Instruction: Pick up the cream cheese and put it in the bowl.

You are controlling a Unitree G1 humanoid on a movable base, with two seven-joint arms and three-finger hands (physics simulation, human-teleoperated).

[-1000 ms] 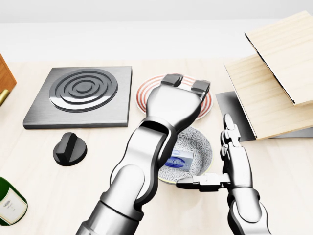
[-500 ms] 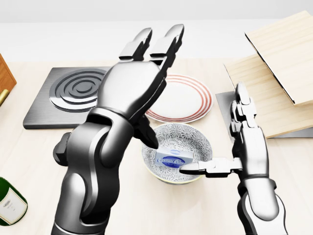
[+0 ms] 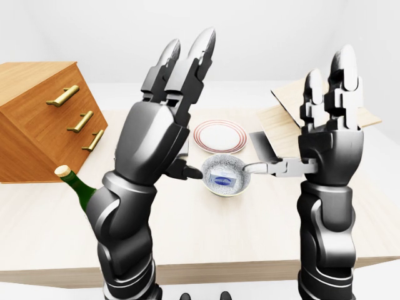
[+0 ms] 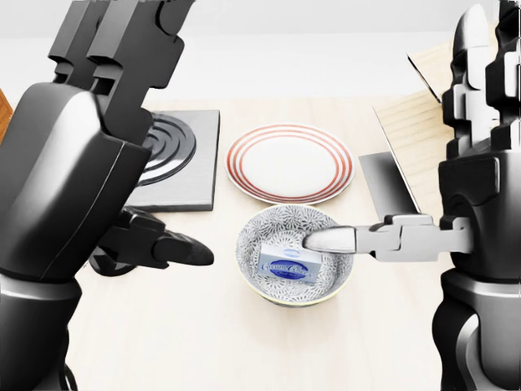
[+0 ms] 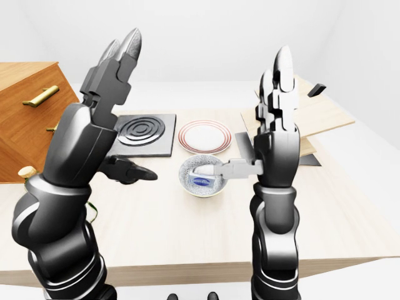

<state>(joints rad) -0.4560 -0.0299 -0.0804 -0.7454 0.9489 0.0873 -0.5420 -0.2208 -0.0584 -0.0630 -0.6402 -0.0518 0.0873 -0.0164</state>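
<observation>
Above bowl (image 4: pixel 334 281), both robot hands raised higher; cream cheese (image 4: pixel 289 263) unmoved.

In the head view, the dark metallic left hand (image 4: pixel 81 155) covers the left half of the square grey burner plate with raised rings (image 4: pixel 183 155), and its fingertips run off the top edge. The dark metallic right hand (image 4: pixel 480 187) is cut by the right edge and hides most of the pale wooden boards (image 4: pixel 407 130). In the left-eye view, only the neck and shoulder of the green glass bottle (image 3: pixel 75 181) show. Print on the small white-and-blue cream cheese box (image 4: pixel 291 263) is unreadable.
</observation>
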